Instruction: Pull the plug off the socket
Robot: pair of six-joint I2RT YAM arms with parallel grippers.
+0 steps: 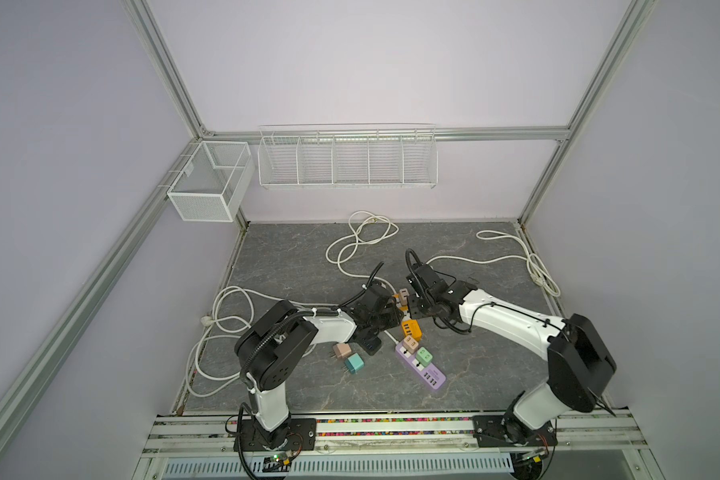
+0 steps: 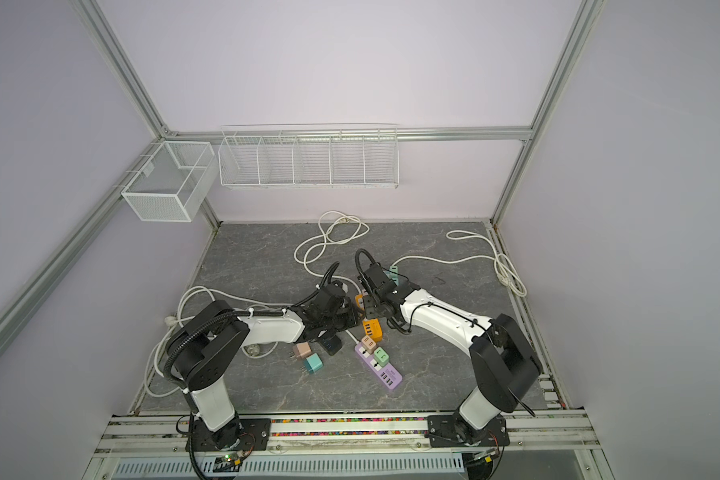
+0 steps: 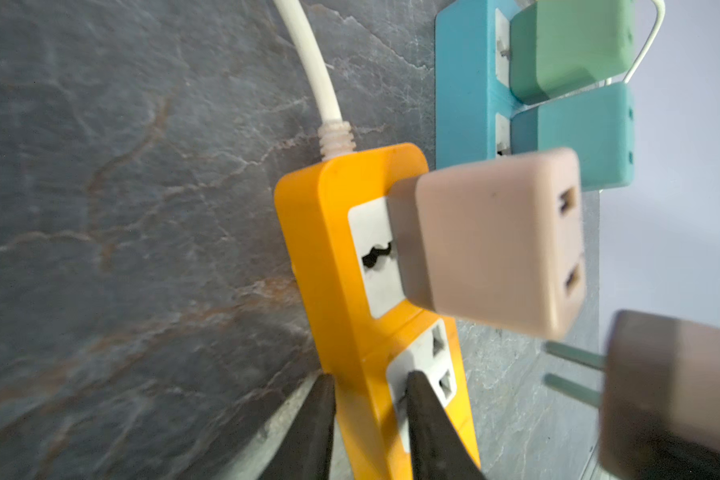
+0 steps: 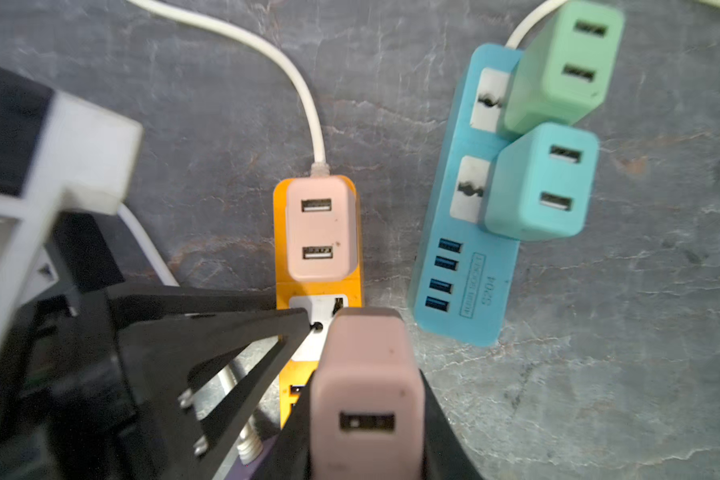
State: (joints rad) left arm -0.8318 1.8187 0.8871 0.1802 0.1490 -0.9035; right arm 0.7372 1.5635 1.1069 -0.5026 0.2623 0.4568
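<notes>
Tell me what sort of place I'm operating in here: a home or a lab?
Most likely a lab robot test cell: an aluminium-profile frame with plain walls encloses the table, empty wire baskets hang from the frame, and the arm bases are bolted to a front rail.

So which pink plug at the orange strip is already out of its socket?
The pink plug in the right fingers, prongs bare. The other pink plug, nearest the cord, is plugged into the orange strip.
</notes>
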